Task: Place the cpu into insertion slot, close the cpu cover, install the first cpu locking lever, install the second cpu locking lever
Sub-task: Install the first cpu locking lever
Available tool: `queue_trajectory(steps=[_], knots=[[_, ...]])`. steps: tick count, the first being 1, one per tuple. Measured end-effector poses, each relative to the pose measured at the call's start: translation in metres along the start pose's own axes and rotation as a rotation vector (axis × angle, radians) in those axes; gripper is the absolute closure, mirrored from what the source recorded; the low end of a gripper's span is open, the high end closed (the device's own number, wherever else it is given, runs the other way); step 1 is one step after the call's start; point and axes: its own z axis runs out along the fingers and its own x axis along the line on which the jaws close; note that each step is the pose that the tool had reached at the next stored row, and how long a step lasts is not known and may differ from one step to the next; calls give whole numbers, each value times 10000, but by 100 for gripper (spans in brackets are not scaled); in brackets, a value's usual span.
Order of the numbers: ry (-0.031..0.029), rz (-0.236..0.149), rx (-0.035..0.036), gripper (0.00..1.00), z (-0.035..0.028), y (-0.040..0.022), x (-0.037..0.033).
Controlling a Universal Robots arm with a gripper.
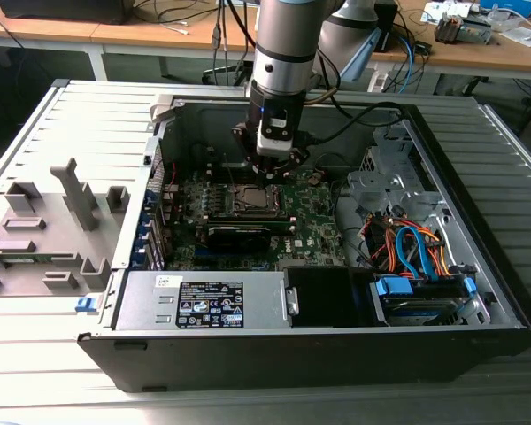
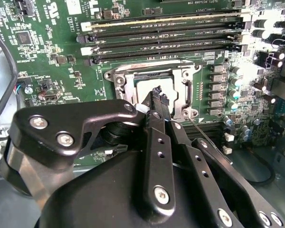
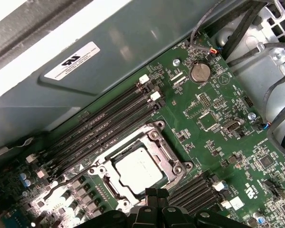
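Note:
The cpu point(image 3: 137, 169), a silvery square chip, lies in the insertion slot point(image 1: 248, 200) on the green board. The cpu cover point(image 3: 165, 148) lies flat around it as a silver frame, with the chip showing through its window. My gripper point(image 2: 157, 92) is shut with nothing between its black fingers point(image 2: 160, 107). Its tips hover just over the cpu point(image 2: 169, 85) near one edge of the cpu cover point(image 2: 190, 93). A thin metal locking lever point(image 2: 204, 135) runs out from the socket's corner beside the fingers. In the exterior view the gripper point(image 1: 271, 173) hangs straight above the socket.
Long memory slots point(image 3: 109, 126) run beside the socket. A long black card point(image 1: 248, 235) sits just in front of it. Coloured cables point(image 1: 407, 243) and a drive cage fill the exterior view's right, a power supply point(image 1: 203, 301) the front. The case walls point(image 1: 159, 150) box everything in.

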Motion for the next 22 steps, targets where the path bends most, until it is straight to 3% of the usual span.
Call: queue_trajectory(steps=[22], knots=[[-52, -606, 12, 89, 0, 0, 0]])
